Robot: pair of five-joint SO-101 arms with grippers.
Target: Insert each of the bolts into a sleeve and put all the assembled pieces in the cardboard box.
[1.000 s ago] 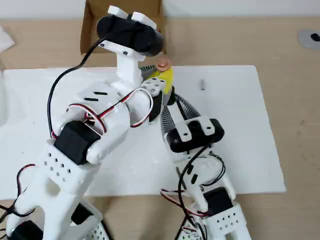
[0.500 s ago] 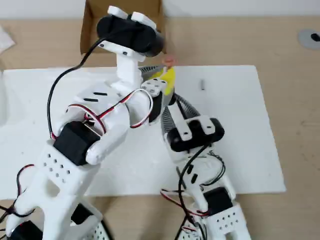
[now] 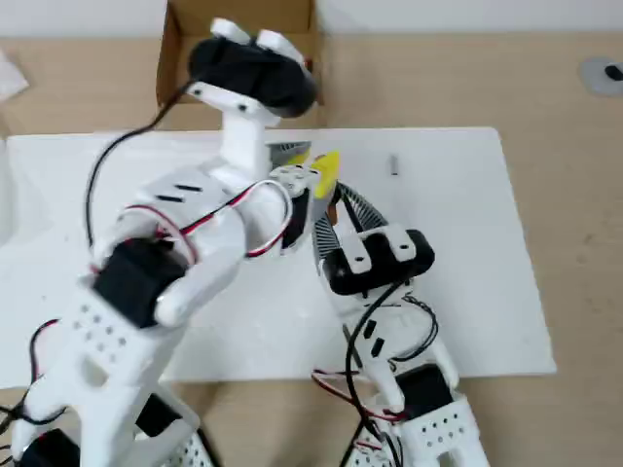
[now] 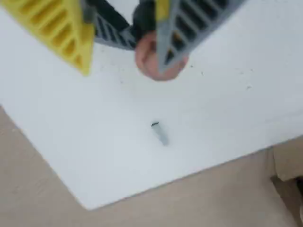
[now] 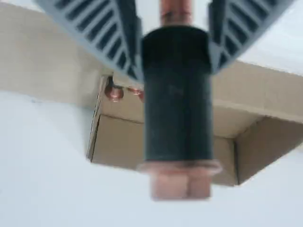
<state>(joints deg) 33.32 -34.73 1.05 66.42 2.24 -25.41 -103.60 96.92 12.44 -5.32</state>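
Seen from the right wrist, a black sleeve (image 5: 177,92) with a copper hex-headed bolt (image 5: 181,182) is clamped in the right gripper (image 5: 174,68); from the left, the left gripper (image 4: 124,68) is spread empty.

Wooden table (image 3: 565,146), cardboard box (image 3: 175,58), white board (image 3: 467,272) bearing grey cylinder (image 3: 394,164)

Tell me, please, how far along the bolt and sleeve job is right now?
Done: copper pieces already lie in the cardboard box. In hand: the right claw grips a black sleeve with a copper bolt through it. Left: that piece must go into the box, and a small grey part lies loose on the white board.
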